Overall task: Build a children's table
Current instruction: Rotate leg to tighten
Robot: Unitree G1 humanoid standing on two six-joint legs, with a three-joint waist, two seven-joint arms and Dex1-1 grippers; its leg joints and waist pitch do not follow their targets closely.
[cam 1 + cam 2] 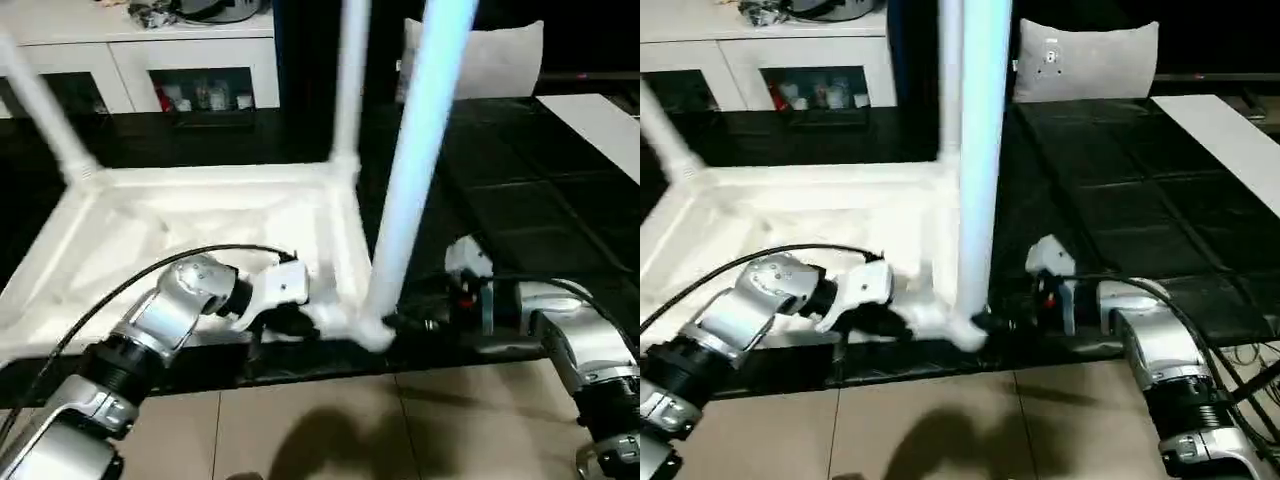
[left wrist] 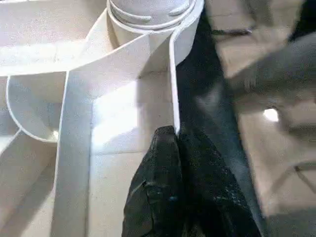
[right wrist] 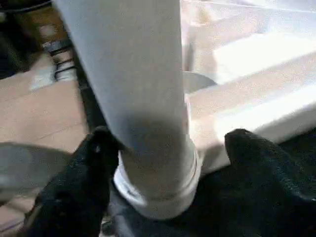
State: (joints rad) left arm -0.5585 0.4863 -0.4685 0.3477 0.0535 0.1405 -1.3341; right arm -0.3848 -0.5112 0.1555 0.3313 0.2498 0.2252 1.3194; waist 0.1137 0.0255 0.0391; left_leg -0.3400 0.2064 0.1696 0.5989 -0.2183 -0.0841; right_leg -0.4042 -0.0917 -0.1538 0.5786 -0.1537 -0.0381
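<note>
The white tabletop [image 1: 200, 215] lies upside down on a black mat, ribbed underside up. Three white legs stand in its corner sockets: one at the far left [image 1: 45, 110], one at the far right [image 1: 350, 80], and one at the near right [image 1: 410, 180]. My left gripper [image 1: 300, 322] is shut on the thin near rim [image 2: 174, 89] of the tabletop, just beside the near right socket. At the base of the near right leg [image 3: 148, 98] my right gripper [image 3: 170, 145] is open. Its black fingers [image 3: 91, 163] stand one on each side of the leg's flared end.
A white cabinet with glass doors [image 1: 190, 60] runs along the back. A grey cushion [image 1: 500, 55] and a white board [image 1: 600, 120] sit at the back right. The black mat [image 1: 520, 200] ends at tan floor tiles [image 1: 320, 430] close to me. A black cable [image 1: 120, 285] arcs over my left forearm.
</note>
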